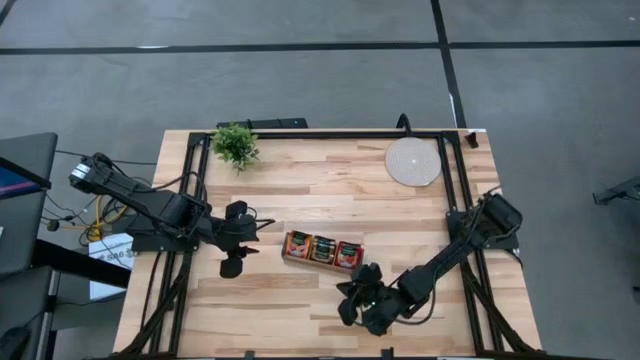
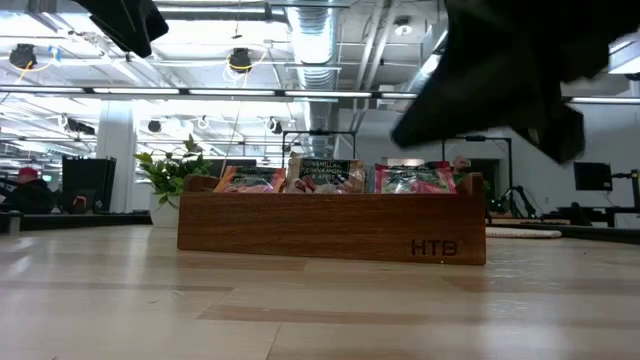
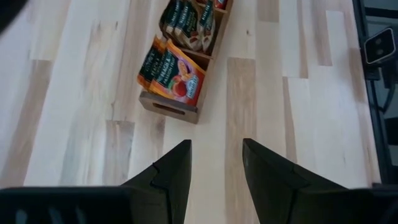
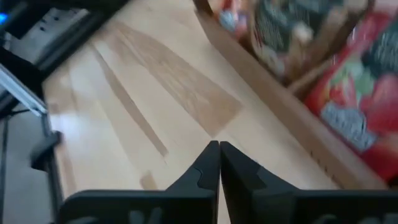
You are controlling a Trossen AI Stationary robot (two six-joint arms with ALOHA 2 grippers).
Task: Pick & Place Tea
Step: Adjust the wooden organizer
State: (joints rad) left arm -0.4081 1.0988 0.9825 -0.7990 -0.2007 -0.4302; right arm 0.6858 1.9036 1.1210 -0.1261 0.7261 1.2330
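Note:
The tea sachets (image 1: 322,249) stand upright in the three compartments of a long brown wooden tray (image 2: 330,240) at the table's middle. They are orange at the left, tan in the middle and red at the right, with dark green labels. My left gripper (image 3: 216,147) hangs open above the bare table to the left of the tray's left end, with nothing between its fingers. My right gripper (image 4: 219,145) is shut and empty, just off the tray's near long side, by its right end (image 1: 352,296).
A small green potted plant (image 1: 236,145) stands at the far left of the table and a round white disc (image 1: 413,161) lies at the far right. Dark frame rails (image 1: 455,180) run along the table's sides. Bare wood (image 1: 280,310) lies near the front edge.

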